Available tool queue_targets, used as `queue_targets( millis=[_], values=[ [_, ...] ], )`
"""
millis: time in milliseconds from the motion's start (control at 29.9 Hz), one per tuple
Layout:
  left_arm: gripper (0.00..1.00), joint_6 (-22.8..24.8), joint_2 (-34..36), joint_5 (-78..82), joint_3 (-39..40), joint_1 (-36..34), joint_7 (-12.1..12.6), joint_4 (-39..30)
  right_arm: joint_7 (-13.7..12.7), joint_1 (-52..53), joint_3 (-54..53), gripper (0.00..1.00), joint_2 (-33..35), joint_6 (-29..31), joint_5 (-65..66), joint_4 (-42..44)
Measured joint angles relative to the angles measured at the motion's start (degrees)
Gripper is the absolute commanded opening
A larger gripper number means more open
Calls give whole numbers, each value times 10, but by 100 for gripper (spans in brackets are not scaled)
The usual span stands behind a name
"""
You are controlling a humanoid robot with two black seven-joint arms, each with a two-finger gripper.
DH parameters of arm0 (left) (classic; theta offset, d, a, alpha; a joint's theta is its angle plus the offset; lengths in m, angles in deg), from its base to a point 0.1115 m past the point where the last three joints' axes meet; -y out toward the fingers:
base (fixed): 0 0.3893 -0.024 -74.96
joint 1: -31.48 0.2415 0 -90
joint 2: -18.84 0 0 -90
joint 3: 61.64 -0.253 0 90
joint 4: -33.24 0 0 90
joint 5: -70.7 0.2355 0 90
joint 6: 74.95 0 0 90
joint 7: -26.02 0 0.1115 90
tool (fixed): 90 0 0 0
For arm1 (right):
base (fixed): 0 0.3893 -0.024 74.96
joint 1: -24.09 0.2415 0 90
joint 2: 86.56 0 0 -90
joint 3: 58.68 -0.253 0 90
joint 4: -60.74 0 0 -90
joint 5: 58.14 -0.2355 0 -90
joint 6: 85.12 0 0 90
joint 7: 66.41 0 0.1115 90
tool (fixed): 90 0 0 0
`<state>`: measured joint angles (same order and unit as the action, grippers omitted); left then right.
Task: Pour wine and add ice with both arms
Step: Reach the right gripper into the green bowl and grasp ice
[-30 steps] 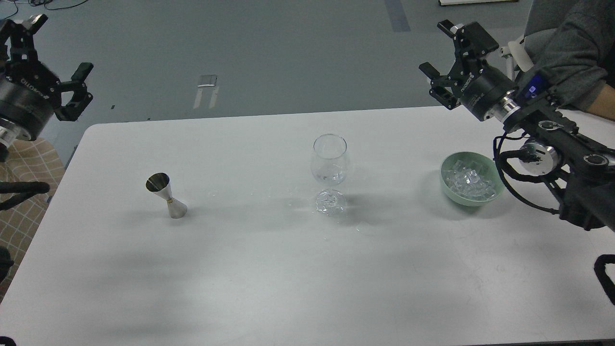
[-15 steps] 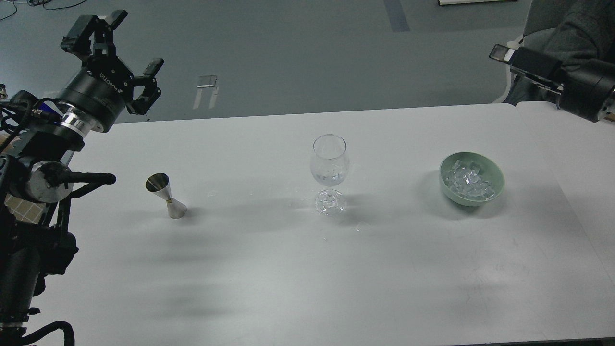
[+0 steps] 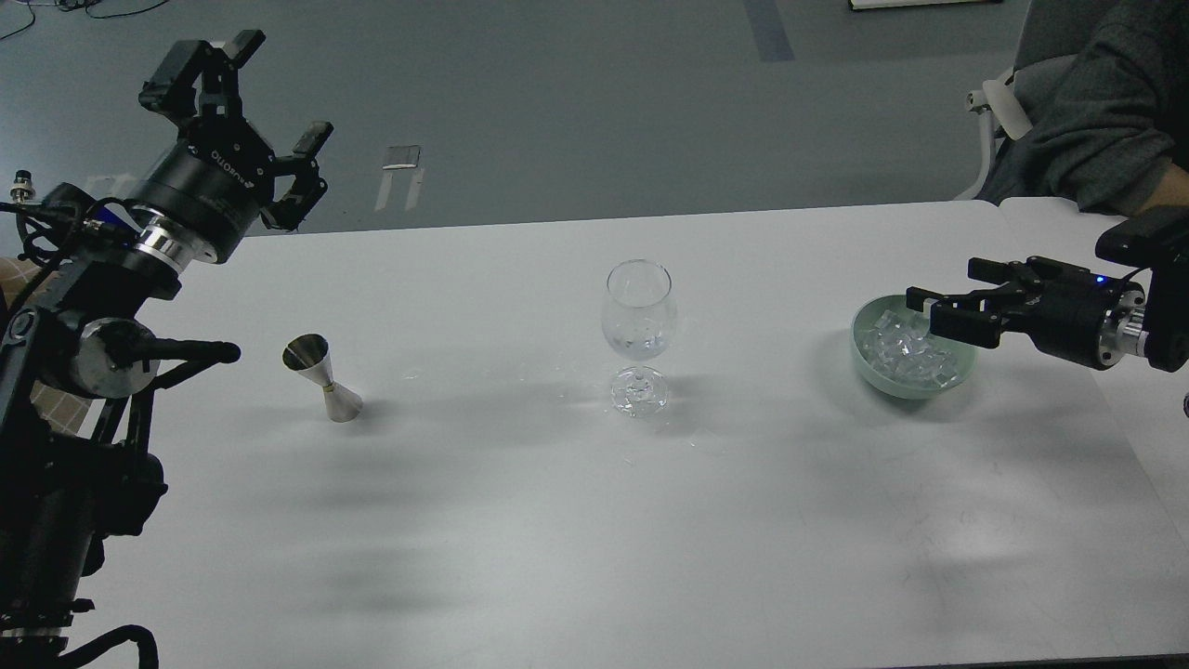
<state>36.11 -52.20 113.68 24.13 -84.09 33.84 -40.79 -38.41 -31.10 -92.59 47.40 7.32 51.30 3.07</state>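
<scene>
1. My right end effector (image 3: 929,311) has swung down over the green bowl (image 3: 868,370), fingers spread above the ice (image 3: 906,353); a grab looks next.
2. My left end effector (image 3: 251,102) hangs spread above the counter (image 3: 557,520), shifted sideways, jigger (image 3: 322,377) untouched.

Left gripper (image 3: 243,98) hangs splayed in the upper left of the frame, above the steel jigger (image 3: 322,379). Mid-frame stands the wine glass (image 3: 637,322). At right, the right gripper (image 3: 938,308) reaches over the green bowl (image 3: 871,367) of ice (image 3: 906,356), fingers parted.
</scene>
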Motion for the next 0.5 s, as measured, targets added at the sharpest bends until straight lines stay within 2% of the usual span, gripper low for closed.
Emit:
queue_targets(
  millis=[100, 201, 334, 502],
  values=[
    [98, 0, -3, 0, 0, 1, 0, -2, 0, -11, 0, 92, -16, -14, 26, 17],
    [98, 0, -8, 0, 0, 2, 0, -3, 0, -19, 0, 81, -32, -20, 52, 33],
    [98, 0, -10, 0, 0, 2, 0, -4, 0, -27, 0, 73, -42, -22, 74, 44],
    [97, 0, -10, 0, 0, 3, 0, -6, 0, -28, 1, 72, -57, -28, 82, 63]
  ],
)
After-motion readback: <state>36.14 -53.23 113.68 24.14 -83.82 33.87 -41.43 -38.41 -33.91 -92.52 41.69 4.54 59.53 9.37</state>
